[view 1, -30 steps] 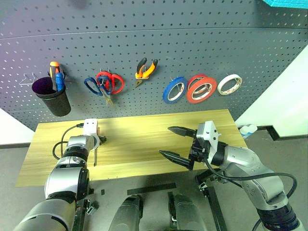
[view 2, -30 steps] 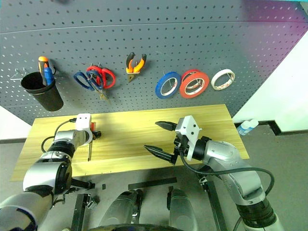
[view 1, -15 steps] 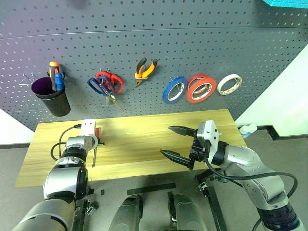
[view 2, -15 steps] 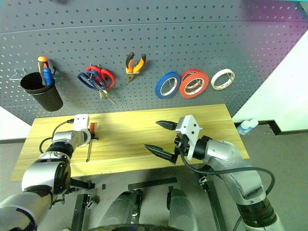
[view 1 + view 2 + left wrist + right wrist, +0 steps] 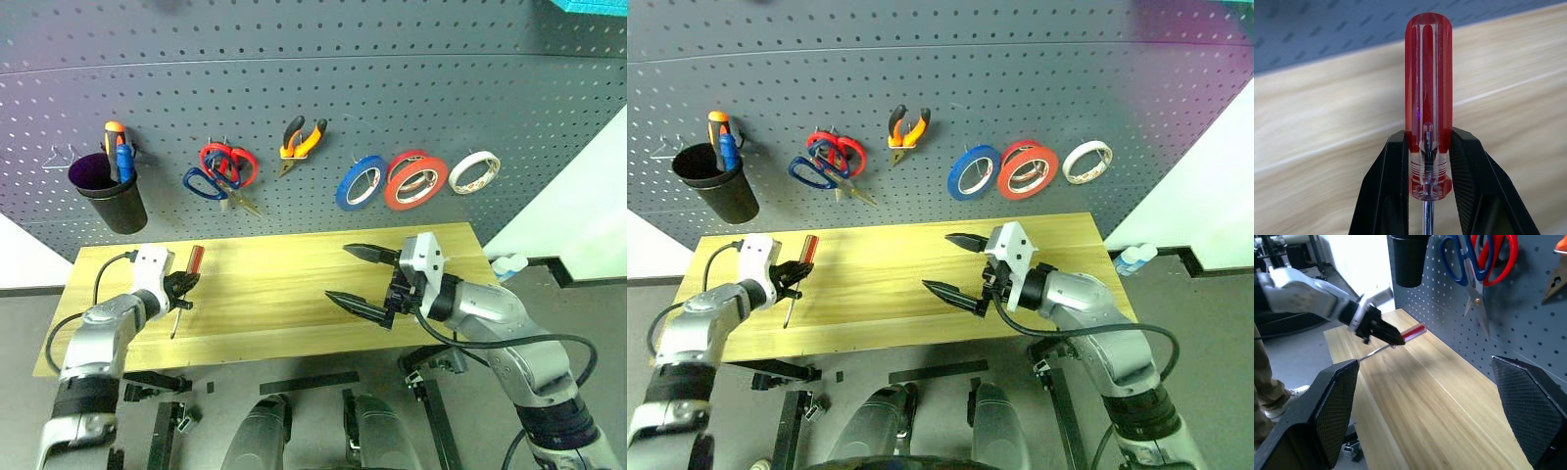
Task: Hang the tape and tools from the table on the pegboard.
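Head views: the left end effector point(image 5: 182, 287) is clamped on the small red-handled screwdriver point(image 5: 186, 284) low on the handle, near where the shaft starts, so the red handle points up toward the pegboard point(image 5: 313, 108) and the thin shaft trails down over the near left part of the surface point(image 5: 284, 294). That grip leaves the handle end free, which probably suits dropping it into the black cup point(image 5: 110, 196) hanging at the far left, where two other handles already stand. The right end effector point(image 5: 361, 278) hangs over the middle of the surface with its fingers spread wide and nothing between them, well clear of the left arm. On the pegboard hang the scissors point(image 5: 220, 171), the pliers point(image 5: 299, 142) and, to the right, four tape rings, among them the wide red-orange tape point(image 5: 416, 181). The surface looks bare, so the screwdriver seems the last item.

Left wrist view: both black fingers point(image 5: 1388, 186) press the clear collar of the handle squarely, with bare wood behind.

Right wrist view: the wide-set fingers point(image 5: 1334, 401) frame the left arm lifting the screwdriver just above the surface, below the cup; open room lies all round it.
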Controlling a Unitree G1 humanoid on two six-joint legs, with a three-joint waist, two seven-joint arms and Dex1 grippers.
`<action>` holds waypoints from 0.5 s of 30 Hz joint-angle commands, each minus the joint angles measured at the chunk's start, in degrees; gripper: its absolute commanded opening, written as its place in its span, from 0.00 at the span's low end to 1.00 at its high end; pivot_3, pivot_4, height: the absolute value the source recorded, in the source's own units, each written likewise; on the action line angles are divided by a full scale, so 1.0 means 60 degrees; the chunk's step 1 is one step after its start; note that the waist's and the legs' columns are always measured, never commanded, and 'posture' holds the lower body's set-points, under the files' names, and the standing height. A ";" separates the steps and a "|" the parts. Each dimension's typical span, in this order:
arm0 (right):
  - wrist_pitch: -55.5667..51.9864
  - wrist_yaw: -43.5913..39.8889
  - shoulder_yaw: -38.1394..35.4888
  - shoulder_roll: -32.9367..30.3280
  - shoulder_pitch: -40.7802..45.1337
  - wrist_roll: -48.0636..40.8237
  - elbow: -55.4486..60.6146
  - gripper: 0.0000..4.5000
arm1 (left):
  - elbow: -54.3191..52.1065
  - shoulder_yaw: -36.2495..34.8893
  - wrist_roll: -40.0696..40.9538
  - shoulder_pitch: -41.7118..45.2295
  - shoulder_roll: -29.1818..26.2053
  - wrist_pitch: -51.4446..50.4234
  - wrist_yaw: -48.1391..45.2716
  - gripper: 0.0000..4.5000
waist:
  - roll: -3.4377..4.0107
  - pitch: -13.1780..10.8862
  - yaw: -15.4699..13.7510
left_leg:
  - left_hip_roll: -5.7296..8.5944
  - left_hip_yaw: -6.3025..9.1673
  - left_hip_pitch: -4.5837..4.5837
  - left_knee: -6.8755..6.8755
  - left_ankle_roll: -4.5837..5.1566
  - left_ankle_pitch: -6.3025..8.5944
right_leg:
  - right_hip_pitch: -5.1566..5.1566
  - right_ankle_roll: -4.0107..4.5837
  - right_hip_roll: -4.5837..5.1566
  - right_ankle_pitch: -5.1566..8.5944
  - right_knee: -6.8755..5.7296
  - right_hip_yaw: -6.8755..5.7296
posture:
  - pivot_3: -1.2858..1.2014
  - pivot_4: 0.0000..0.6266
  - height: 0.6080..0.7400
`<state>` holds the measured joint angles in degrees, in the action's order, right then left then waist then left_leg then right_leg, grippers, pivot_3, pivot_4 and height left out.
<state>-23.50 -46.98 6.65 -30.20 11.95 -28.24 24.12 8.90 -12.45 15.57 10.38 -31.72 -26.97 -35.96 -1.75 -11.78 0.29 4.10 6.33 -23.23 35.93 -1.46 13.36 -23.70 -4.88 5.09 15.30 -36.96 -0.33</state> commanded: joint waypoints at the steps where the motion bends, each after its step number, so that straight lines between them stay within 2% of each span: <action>1: 0.0340 -0.0311 -0.0143 0.0167 0.0312 -0.0275 0.0108 1.00 | -0.1388 -0.0450 0.0607 -0.0369 -0.0075 0.0713 -0.0513 0.18 | 0.0000 0.0001 -0.0005 | 0.0000 -0.0001 -0.0005 0.0001 0.0000 0.0000 | -0.0006 0.0000 0.0000 0.0000 0.0000 0.0000 | 0.52 0.24 1.00; 8: -0.0018 -0.0682 -0.0719 0.0240 0.0853 -0.1495 0.0365 1.00 | -0.3145 -0.1451 0.2127 -0.0626 0.0280 0.1585 -0.0964 0.18 | 0.0002 0.0012 -0.0158 | -0.0002 -0.0002 -0.0013 0.0005 -0.0001 -0.0001 | -0.0018 -0.0002 -0.0009 -0.0001 -0.0005 -0.0003 | 0.53 0.20 1.00; 15: -0.0182 -0.0995 -0.0843 0.0072 0.1105 -0.1770 0.0200 1.00 | -0.4034 -0.2016 0.3353 -0.0441 -0.0214 0.0943 -0.1115 0.18 | 0.0009 0.0030 -0.0175 | 0.0001 -0.0004 -0.0013 0.0016 -0.0001 -0.0002 | -0.0014 -0.0003 -0.0018 -0.0003 -0.0015 -0.0005 | 0.53 0.18 1.00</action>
<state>-24.75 -52.26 2.91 -29.27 17.52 -37.45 24.14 -12.37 -21.42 32.29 6.57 -31.45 -20.72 -42.39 -1.70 -11.60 -0.76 4.10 6.31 -23.30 36.04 -1.47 13.34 -23.78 -4.90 4.98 15.28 -37.07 -0.36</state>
